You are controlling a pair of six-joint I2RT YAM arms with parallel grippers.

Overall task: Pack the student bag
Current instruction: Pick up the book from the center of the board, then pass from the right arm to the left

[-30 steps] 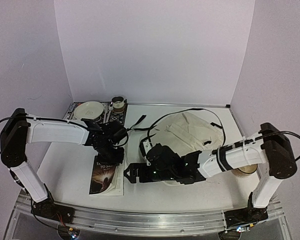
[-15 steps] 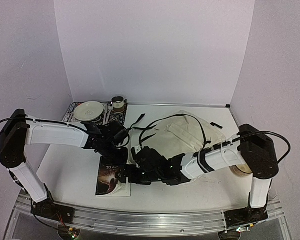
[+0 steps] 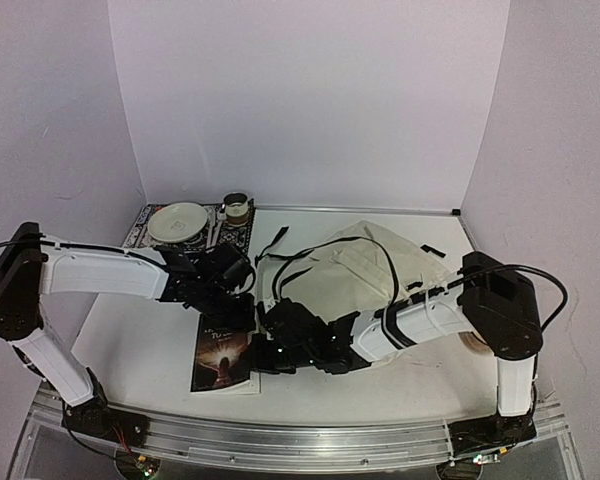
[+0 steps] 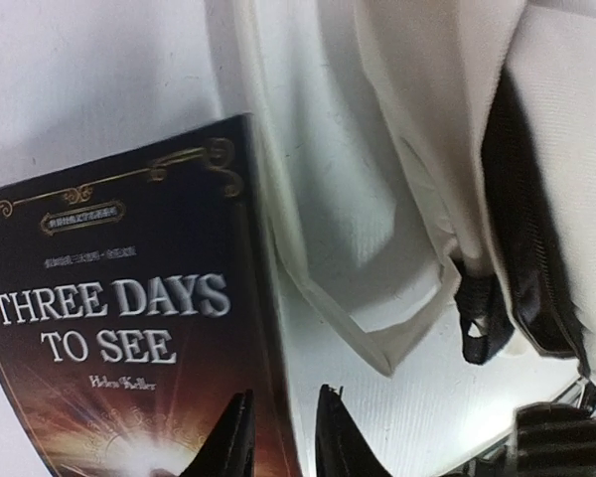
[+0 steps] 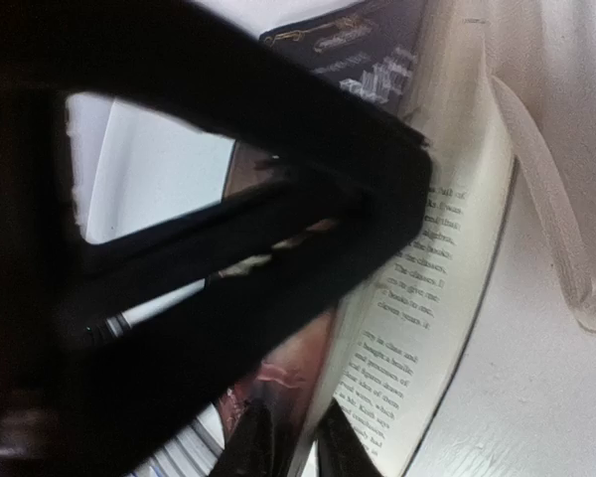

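Observation:
The student bag [image 3: 380, 262], cream with black straps, lies at the centre right of the table, and its fabric and black zipper [image 4: 524, 248] fill the right of the left wrist view. A dark book, "Three Days to See" [image 3: 220, 358], lies left of it. My left gripper [image 3: 236, 312] hovers over the book's [image 4: 119, 318] right edge. Its jaws [image 4: 278, 439] stand slightly open, one finger over the cover and one over the table. My right gripper [image 3: 267, 355] is shut on the book's cover [image 5: 296, 447], which is lifted off a printed page [image 5: 427, 288].
A white plate [image 3: 177, 221] and a small cup [image 3: 237, 208] sit on a patterned mat [image 3: 223, 235] at the back left. A tape roll [image 3: 477, 343] lies behind my right forearm. White walls close off the back and sides.
My right gripper has moved left to the book's near right edge and closed on its cover. My left gripper's jaws have parted a little.

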